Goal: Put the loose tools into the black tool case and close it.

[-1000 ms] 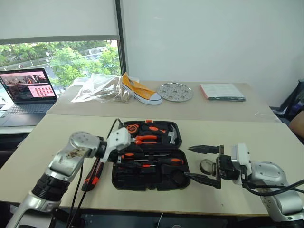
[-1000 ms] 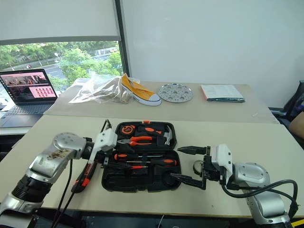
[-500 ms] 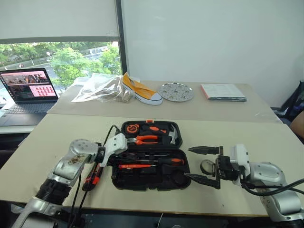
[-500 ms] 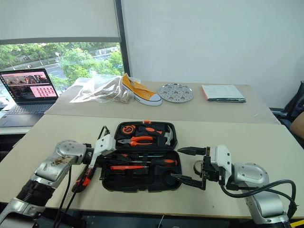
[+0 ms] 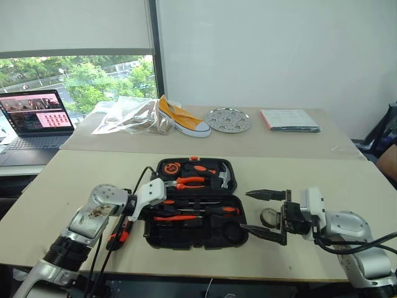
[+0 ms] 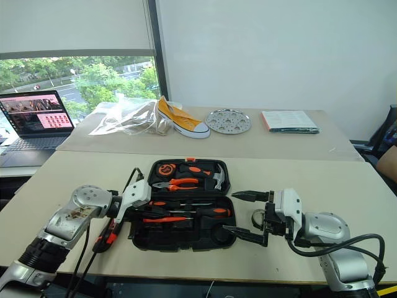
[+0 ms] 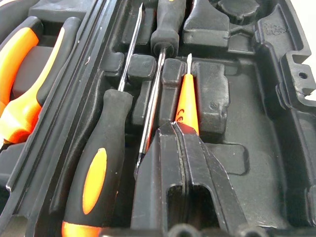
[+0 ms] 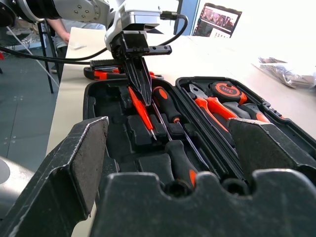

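Black tool case (image 5: 195,205) lying open on the near table (image 5: 74,174), lid half further away, recessed half nearer. Slim all-orange screwdriver (image 7: 187,96) in the near half, handle end under the closed, empty fingers of the left gripper (image 7: 178,129), tip pointing away over the moulded recesses. Beside it, two long-shafted screwdrivers (image 7: 96,173) with black-and-orange handles lying along the hinge side of the same half. In the lid half: orange-handled pliers (image 5: 189,182), round orange tape measure (image 5: 172,168) and hammer (image 5: 224,178). Orange-and-black utility knife (image 5: 120,231) on the table just left of the case, partly behind the left arm. Right gripper (image 5: 268,213) level, just right of the case, fingers spread wide and holding nothing; a small round item (image 5: 269,218), hard to identify, on the table between those fingers. On the far table: yellow shoe (image 5: 181,117), clear plastic bag (image 5: 127,117), round metal plate (image 5: 227,120), a booklet (image 5: 290,120). Laptop (image 5: 34,121) open at far left
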You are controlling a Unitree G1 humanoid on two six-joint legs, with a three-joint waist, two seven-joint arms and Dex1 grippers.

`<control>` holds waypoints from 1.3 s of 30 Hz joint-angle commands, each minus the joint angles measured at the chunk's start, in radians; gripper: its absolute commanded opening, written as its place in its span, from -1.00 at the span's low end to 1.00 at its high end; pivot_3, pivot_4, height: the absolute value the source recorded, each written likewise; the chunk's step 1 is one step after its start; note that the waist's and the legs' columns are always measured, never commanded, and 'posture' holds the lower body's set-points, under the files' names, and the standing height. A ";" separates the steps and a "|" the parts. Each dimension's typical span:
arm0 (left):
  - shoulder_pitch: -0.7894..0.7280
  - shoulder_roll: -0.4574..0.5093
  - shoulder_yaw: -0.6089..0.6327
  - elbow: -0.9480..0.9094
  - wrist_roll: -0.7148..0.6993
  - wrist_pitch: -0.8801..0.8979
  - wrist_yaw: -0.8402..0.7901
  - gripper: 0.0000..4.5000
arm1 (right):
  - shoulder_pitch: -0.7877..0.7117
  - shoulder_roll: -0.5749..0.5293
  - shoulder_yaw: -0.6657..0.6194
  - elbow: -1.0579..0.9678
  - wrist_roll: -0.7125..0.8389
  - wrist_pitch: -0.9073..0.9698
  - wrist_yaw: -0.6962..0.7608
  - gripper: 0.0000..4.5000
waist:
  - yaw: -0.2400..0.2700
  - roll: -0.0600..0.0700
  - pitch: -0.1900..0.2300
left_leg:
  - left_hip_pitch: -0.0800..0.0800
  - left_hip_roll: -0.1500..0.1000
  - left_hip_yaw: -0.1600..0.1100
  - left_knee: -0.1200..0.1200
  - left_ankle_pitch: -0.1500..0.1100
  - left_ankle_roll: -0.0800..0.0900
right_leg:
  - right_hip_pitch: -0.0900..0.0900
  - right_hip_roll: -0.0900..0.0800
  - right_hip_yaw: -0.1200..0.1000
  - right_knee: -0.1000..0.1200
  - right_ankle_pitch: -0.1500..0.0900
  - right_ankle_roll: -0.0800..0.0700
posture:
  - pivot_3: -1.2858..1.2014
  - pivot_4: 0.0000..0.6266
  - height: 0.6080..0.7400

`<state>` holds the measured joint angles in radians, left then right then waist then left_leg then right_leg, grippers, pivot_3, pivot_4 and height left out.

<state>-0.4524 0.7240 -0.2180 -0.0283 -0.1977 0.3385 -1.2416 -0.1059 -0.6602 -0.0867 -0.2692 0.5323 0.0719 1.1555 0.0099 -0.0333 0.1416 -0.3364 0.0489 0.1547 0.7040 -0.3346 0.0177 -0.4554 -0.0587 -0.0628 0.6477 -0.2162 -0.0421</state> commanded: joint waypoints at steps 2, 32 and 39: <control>0.048 0.022 -0.030 -0.041 0.010 0.026 -0.013 -0.98 | -0.001 0.007 -0.006 -0.025 0.006 -0.018 -0.006 1.00 | 0.000 0.000 0.000 | 0.000 0.000 0.000 0.000 0.000 0.000 | 0.000 0.000 0.000 0.000 0.000 0.000 | 0.03 -0.52 1.00; 0.763 -0.050 0.893 -0.042 -0.311 -0.228 0.123 0.52 | 0.057 0.024 -0.047 -0.001 0.022 -0.096 0.040 1.00 | -0.015 0.000 0.000 | 0.001 0.003 -0.001 -0.001 0.001 0.002 | 0.000 -0.003 0.000 -0.001 0.000 0.000 | 0.03 -0.52 1.00; 0.877 -0.104 0.998 0.028 -0.313 -0.306 0.213 1.00 | 0.057 0.053 -0.030 0.028 -0.006 -0.157 0.041 1.00 | 0.005 -0.002 -0.001 | 0.000 0.002 -0.001 -0.001 -0.005 0.012 | 0.001 -0.005 -0.003 -0.001 0.000 0.001 | 0.03 -0.52 1.00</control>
<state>0.4135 0.6214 0.7665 0.0473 -0.4944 0.0416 -1.0431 -0.0439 -0.6061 -0.1067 -0.2320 0.5155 -0.0611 1.1896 0.0149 -0.0351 0.1409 -0.3358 0.0503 0.1535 0.7035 -0.3394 0.0295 -0.4539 -0.0653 -0.0664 0.6466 -0.2160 -0.0415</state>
